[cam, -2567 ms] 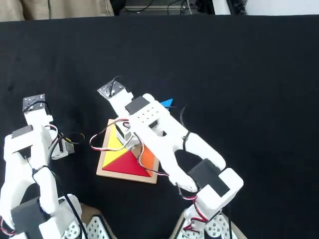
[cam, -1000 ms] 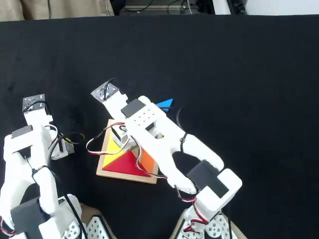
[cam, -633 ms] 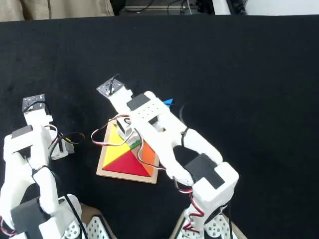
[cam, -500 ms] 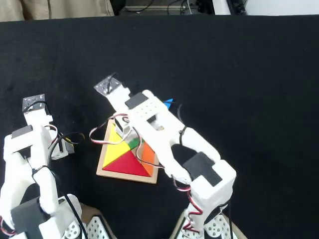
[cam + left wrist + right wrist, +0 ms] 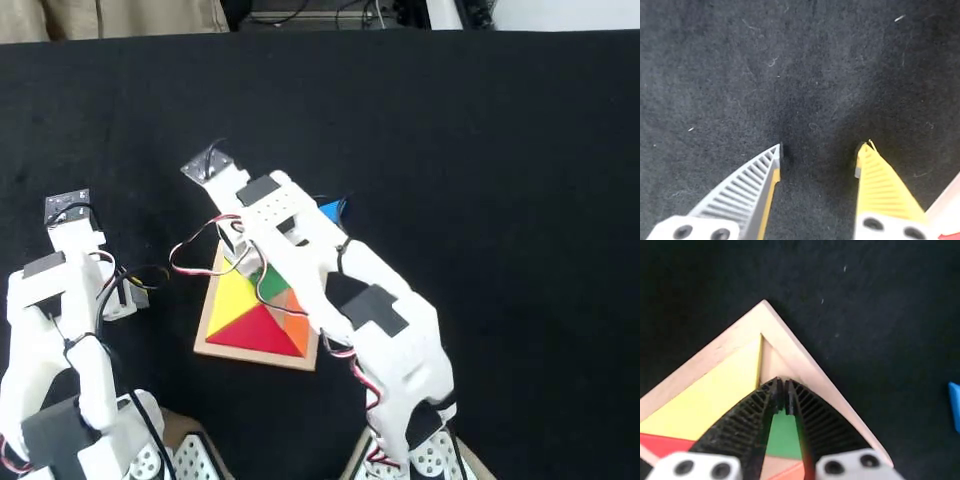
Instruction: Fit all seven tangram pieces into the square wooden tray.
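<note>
The square wooden tray (image 5: 209, 318) lies near the table's front and holds a yellow triangle (image 5: 233, 301), a red triangle (image 5: 262, 331), an orange piece (image 5: 296, 312) and a green piece (image 5: 273, 285). My right gripper (image 5: 781, 385) is shut, its black tips down in the bare far corner of the tray (image 5: 805, 360), at the edge of the green piece (image 5: 783, 436) and beside the yellow triangle (image 5: 715, 390). A blue piece (image 5: 329, 210) lies on the cloth beyond the tray. My left gripper (image 5: 820, 152) stands open over bare black cloth, left of the tray.
Black cloth covers the whole table, with wide free room at the back and right. The right arm (image 5: 330, 280) crosses above the tray's right side. The left arm (image 5: 50, 290) stands at the front left. A pale tray edge (image 5: 952, 192) shows by the left gripper.
The right arm has swung left over the tray and its gripper has gone down into the far corner. The green piece now shows in the tray. The left arm has not moved.
</note>
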You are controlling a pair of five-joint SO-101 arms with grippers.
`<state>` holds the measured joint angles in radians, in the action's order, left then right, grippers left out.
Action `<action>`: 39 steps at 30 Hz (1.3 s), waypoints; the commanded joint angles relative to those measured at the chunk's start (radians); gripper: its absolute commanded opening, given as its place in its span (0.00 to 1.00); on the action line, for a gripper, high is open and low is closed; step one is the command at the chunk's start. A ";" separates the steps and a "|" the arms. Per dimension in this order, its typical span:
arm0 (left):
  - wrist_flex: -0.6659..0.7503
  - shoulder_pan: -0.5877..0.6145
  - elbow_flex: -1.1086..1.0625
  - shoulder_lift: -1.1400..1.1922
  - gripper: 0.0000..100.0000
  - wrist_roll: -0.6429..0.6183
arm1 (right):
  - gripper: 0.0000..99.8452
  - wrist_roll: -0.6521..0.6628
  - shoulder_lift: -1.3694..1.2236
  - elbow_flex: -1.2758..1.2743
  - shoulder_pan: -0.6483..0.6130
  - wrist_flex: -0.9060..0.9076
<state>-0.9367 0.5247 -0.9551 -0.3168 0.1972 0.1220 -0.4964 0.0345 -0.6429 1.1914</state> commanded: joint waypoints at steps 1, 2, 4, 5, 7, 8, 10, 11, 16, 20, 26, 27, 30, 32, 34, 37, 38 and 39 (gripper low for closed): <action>-0.003 0.013 0.004 -0.009 0.25 0.006 | 0.01 0.009 0.004 0.053 0.002 0.071; -0.003 0.013 0.004 -0.009 0.25 0.006 | 0.01 0.011 0.005 0.053 0.002 0.077; -0.003 0.013 0.004 -0.011 0.25 0.006 | 0.01 0.011 0.005 0.053 0.000 0.078; -0.003 0.013 0.004 -0.011 0.25 0.006 | 0.01 0.011 0.005 0.058 -0.002 0.077; -0.003 0.013 0.004 -0.011 0.25 0.006 | 0.01 0.009 0.018 0.088 0.003 0.086; -0.003 0.013 0.004 -0.011 0.25 0.006 | 0.01 0.009 0.036 0.102 0.008 0.089; -0.003 0.013 0.004 -0.011 0.25 0.006 | 0.01 0.011 0.087 0.136 0.031 0.114; -0.003 0.013 0.004 -0.011 0.25 0.006 | 0.01 0.012 0.119 0.156 0.044 0.126; -0.003 0.013 0.004 -0.011 0.25 0.006 | 0.02 0.290 0.216 0.194 0.175 0.170; -0.003 0.013 0.004 -0.011 0.25 0.006 | 0.17 0.592 0.159 0.202 0.299 0.258; -0.003 0.013 0.004 -0.012 0.25 0.006 | 0.25 1.057 0.042 0.318 0.408 0.405; -0.003 0.013 0.004 -0.012 0.25 0.006 | 0.24 1.126 0.027 0.358 0.411 0.453; -0.003 0.013 0.004 -0.012 0.25 0.006 | 0.24 1.309 -0.027 0.476 0.410 0.549; -0.003 0.013 0.004 -0.012 0.25 0.006 | 0.24 1.324 -0.067 0.545 0.404 0.554; -0.002 0.013 0.004 -0.012 0.25 0.006 | 0.24 1.324 -0.108 0.608 0.393 0.554; -0.002 0.013 0.004 -0.012 0.25 0.006 | 0.24 1.324 -0.170 0.664 0.373 0.557; -0.002 0.013 0.004 -0.012 0.25 0.006 | 0.24 1.324 -0.189 0.673 0.364 0.557; -0.002 0.013 0.004 -0.012 0.25 0.006 | 0.26 1.326 -0.211 0.680 0.354 0.557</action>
<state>-0.9367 0.5247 -0.9551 -0.3168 0.1972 1.4354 -0.6897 0.6406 -0.2532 1.7254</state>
